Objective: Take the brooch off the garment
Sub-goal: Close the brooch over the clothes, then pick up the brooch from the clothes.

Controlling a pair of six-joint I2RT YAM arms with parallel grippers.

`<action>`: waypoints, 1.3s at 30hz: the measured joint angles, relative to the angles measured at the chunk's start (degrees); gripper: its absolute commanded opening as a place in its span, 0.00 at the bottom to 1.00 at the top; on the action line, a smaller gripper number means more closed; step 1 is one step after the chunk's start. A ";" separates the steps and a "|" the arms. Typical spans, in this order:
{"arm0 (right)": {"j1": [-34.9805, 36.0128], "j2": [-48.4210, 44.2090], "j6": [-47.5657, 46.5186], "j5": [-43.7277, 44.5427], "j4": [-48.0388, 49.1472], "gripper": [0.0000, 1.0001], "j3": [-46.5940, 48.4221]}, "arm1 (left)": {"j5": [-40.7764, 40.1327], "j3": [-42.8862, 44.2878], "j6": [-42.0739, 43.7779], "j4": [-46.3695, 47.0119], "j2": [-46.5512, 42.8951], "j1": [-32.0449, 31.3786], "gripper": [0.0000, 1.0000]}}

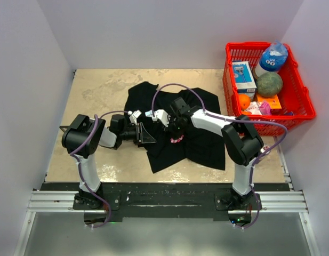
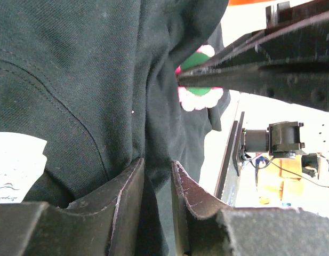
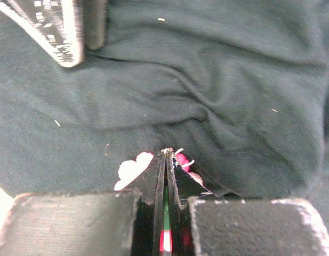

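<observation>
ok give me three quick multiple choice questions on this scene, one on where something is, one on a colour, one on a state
1. Where is the red basket?
A) at the far right
B) between the arm bases
C) at the near left corner

2. What colour is the shirt?
A) white
B) black
C) red

3. What is the right gripper doing?
A) open above the basket
B) open on bare table
C) shut on the brooch

Answers:
1 A, the top view shows it by the right wall on the far side.
2 B, it is black in every view.
3 C, its wrist view shows it clamped with pink bits on either side.
</observation>
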 measured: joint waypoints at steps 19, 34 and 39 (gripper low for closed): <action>-0.96 -2.27 3.61 -0.04 0.11 0.47 0.00 | 0.22 0.00 0.00 0.17 0.11 0.04 0.35; -2.78 -5.68 10.75 0.02 -1.25 0.47 7.72 | 0.42 0.00 0.00 0.33 0.07 0.02 0.36; -2.80 -5.68 10.78 0.94 -1.92 0.50 7.69 | 0.70 -0.02 0.02 0.46 -0.11 0.02 0.38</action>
